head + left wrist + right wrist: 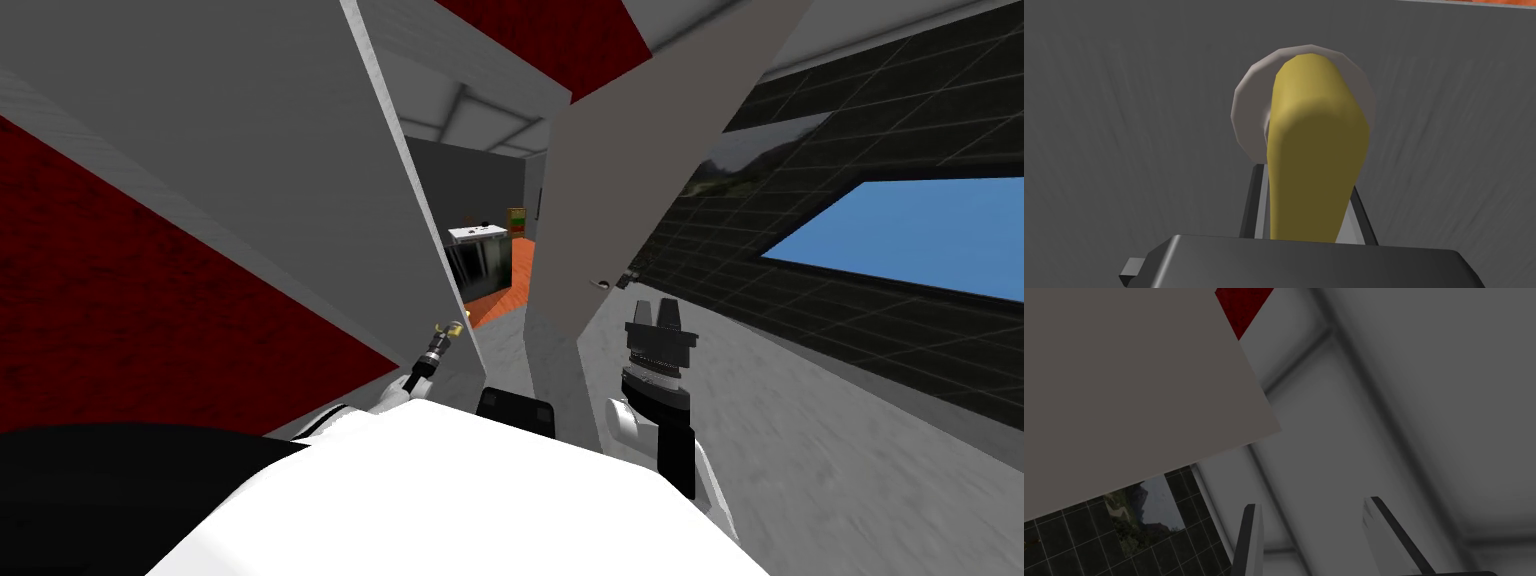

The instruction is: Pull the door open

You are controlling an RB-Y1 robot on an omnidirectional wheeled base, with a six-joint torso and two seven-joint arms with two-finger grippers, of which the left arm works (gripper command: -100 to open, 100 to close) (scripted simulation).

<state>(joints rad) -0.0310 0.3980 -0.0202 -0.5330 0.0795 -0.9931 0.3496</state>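
Clamping the yellow lever handle [1316, 150] from both sides, the left gripper [1306, 192] has its two thin fingers [1250, 200] pressed flat against the lever's flanks, so it is closed on the handle rather than spread. The lever runs away from the gripper body to a round, pale grey rosette [1249, 115], which sits flush on the dark grey face of the door [1124, 125].

In the head view the left gripper [445, 335] and the handle [456, 325] sit low on the door's free edge. The door [330, 150] stands ajar, swung toward the robot, its grey face slanting up and away to the left with a red wall [120, 300] beside it. Through the gap between the door's edge and the pale jamb [620, 150] an orange floor [510, 275] and a white-topped cabinet [478, 235] show.

The right gripper [655, 310] hovers just right of the jamb, apart from the door, fingers pointing up. In its wrist view, the right gripper [1311, 533] has its fingers [1249, 538] spread wide with nothing between them.
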